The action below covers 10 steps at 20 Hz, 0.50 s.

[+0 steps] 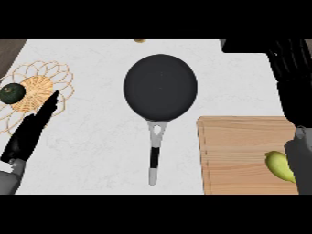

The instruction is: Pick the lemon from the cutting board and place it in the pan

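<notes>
A yellow-green lemon [277, 165] lies on the wooden cutting board [236, 155] at the lower right, partly hidden behind my right forearm. My right hand [297, 82] is raised above the board's far right side, fingers straight and pointing away, holding nothing. The black pan [160, 87] sits in the middle of the counter with its handle [155, 153] pointing toward me; it holds nothing. My left hand [31, 130] rests open at the lower left, fingers straight and pointing up toward the wire basket.
A gold wire basket [29, 93] at the left holds a dark green round fruit [12, 93]. A small yellowish object [139, 40] sits at the counter's far edge. White counter lies between pan and board.
</notes>
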Tool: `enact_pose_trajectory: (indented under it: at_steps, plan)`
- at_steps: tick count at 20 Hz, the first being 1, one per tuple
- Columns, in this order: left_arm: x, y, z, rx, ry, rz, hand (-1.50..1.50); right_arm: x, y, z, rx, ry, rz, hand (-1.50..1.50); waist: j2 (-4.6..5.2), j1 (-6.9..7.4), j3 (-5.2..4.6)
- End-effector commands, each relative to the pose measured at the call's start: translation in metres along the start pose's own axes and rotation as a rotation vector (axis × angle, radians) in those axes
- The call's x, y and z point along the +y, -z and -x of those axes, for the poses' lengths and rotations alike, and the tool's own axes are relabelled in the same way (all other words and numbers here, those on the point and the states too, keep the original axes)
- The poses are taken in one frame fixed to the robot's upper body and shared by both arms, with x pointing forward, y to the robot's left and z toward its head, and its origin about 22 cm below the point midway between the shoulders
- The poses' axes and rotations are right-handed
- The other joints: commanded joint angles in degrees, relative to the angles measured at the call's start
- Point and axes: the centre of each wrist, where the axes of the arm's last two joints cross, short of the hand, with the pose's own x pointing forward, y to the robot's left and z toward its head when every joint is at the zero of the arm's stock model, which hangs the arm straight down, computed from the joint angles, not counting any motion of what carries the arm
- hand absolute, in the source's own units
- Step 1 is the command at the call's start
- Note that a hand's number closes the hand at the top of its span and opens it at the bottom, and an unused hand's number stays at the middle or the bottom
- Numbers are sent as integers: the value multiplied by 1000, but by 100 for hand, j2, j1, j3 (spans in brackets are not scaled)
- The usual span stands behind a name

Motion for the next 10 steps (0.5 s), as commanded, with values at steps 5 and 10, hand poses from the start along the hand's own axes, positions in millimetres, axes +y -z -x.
enact_pose_trajectory:
  at_steps: [5, 10]
  plan:
    - [0, 13, -36, -127, -266, -100, 0, 25, -7, -56, -454, 170, -681, 150, -202, -19, 0]
    - [-9, 10, -33, -110, -424, -142, 0, -52, -25, -71, -676, -66, -670, 150, -70, -408, 48]
